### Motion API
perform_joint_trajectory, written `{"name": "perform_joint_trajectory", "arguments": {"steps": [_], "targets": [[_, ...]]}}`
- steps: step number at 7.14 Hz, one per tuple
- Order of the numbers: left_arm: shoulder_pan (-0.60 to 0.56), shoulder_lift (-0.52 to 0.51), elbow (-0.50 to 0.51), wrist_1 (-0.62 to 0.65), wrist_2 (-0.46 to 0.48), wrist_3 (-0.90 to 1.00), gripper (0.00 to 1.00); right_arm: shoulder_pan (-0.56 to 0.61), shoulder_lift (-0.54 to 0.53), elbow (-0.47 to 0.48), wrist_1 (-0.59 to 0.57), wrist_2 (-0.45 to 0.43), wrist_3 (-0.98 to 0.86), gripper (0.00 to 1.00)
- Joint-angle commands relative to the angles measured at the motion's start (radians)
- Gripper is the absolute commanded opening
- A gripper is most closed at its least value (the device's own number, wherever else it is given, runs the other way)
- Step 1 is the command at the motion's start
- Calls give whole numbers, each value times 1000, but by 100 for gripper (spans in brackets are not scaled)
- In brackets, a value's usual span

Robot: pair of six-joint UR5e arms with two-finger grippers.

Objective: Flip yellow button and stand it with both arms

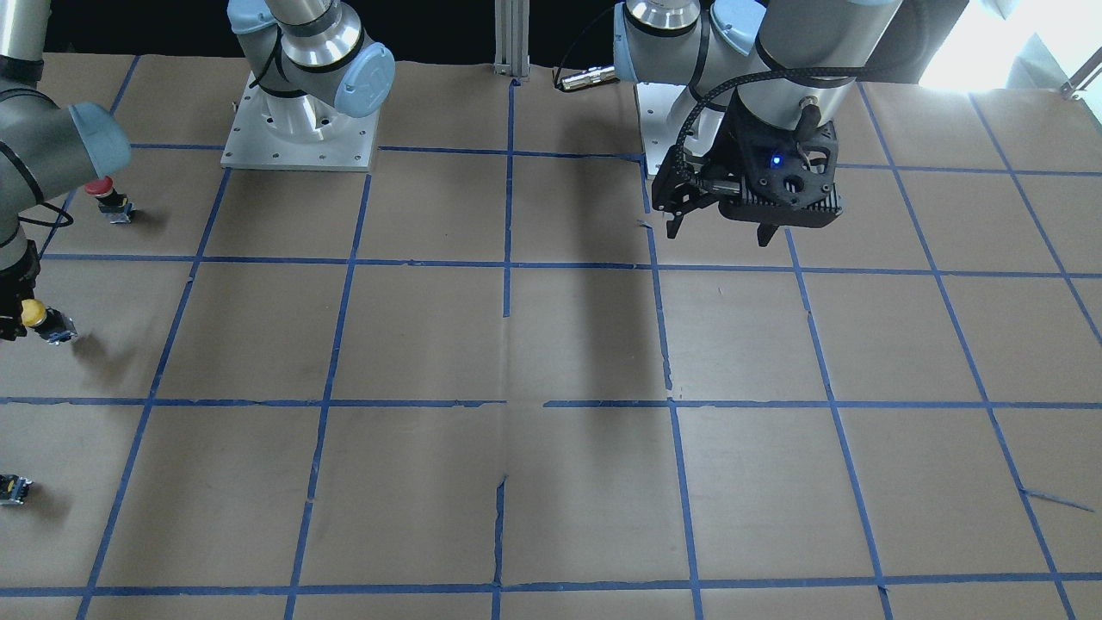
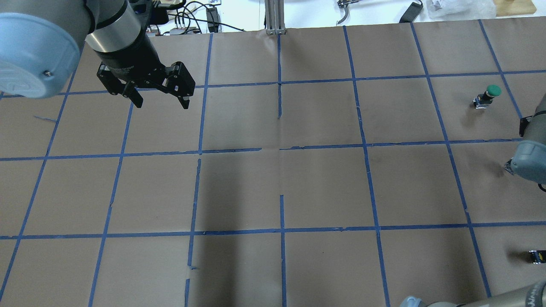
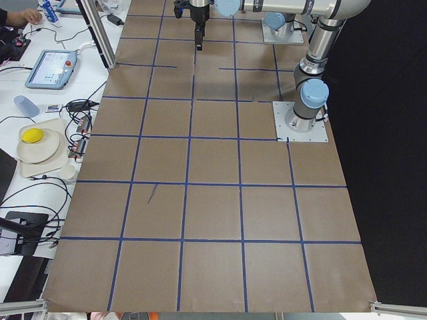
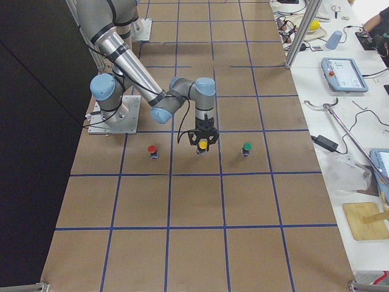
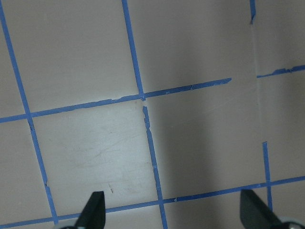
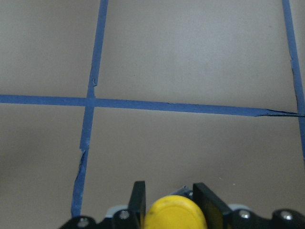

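The yellow button (image 6: 174,213) sits between the two fingers of my right gripper (image 6: 170,191), which is shut on it by the cap. In the front view the button (image 1: 36,313) hangs tilted at the far left edge, its black-grey body (image 1: 58,328) low over the paper; I cannot tell whether it touches. The right side view shows the same grip (image 4: 202,145). My left gripper (image 2: 160,99) is open and empty, hovering far away over the other side of the table; its fingertips (image 5: 93,210) are spread wide in the left wrist view.
A red-capped button (image 1: 102,189) stands near the right arm's elbow. A green-capped button (image 2: 490,91) stands on the far side of the right arm. Brown paper with blue tape grid (image 1: 508,405) covers the table.
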Motion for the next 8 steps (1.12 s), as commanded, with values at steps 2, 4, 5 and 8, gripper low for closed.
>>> {"name": "perform_joint_trajectory", "arguments": {"steps": [2, 4, 5, 8], "targets": [[4, 10, -1, -14, 2, -86, 100, -4, 2, 0, 1, 79, 2, 11], [50, 30, -10, -18, -27, -83, 100, -4, -12, 2, 1, 79, 15, 12], [70, 38, -2, -32, -35, -83, 100, -4, -29, 11, 28, 71, 34, 18], [73, 53, 44, -133, -26, -83, 100, -7, -52, 20, 34, 65, 424, 17]]}}
